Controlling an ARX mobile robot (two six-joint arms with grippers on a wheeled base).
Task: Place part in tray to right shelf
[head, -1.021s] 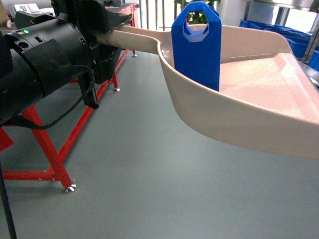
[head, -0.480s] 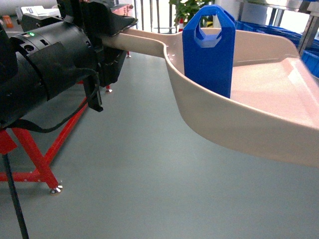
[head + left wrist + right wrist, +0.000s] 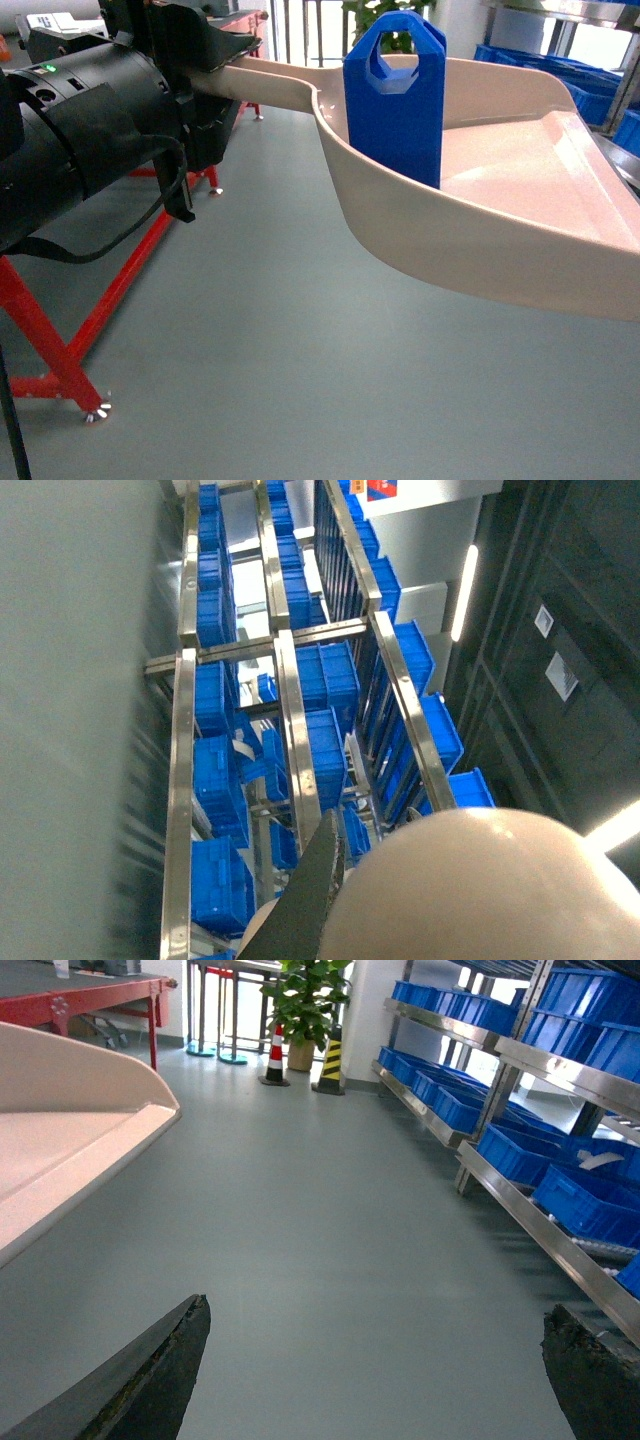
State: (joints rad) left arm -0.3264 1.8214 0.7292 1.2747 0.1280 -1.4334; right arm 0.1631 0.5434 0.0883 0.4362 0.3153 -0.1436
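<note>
In the head view the beige tray (image 3: pixel 480 240) hangs level over the floor. My left gripper (image 3: pixel 215 75) is shut on its long handle (image 3: pixel 262 82). The blue part (image 3: pixel 393 95) stands upright inside the tray, against the near wall by the handle end. The left wrist view shows one dark finger (image 3: pixel 315 890) pressed to the rounded beige handle (image 3: pixel 480 890). My right gripper (image 3: pixel 378 1310) is open over bare floor with nothing between its fingers, and the tray's front lip (image 3: pixel 90 1125) lies to its left. I cannot tell which rack is the right shelf.
A red steel table frame (image 3: pixel 60 340) stands at the left of the head view. Steel racks with blue crates (image 3: pixel 560 1150) line the right side of the aisle. Further steel racking with crates (image 3: pixel 300 700) fills the left wrist view. A potted plant (image 3: pixel 305 1010) stands at the aisle's far end.
The red frame's foot has slid left and down in the head view. The tray with the part swung a little right, then back left. The grip on the handle is unchanged.
</note>
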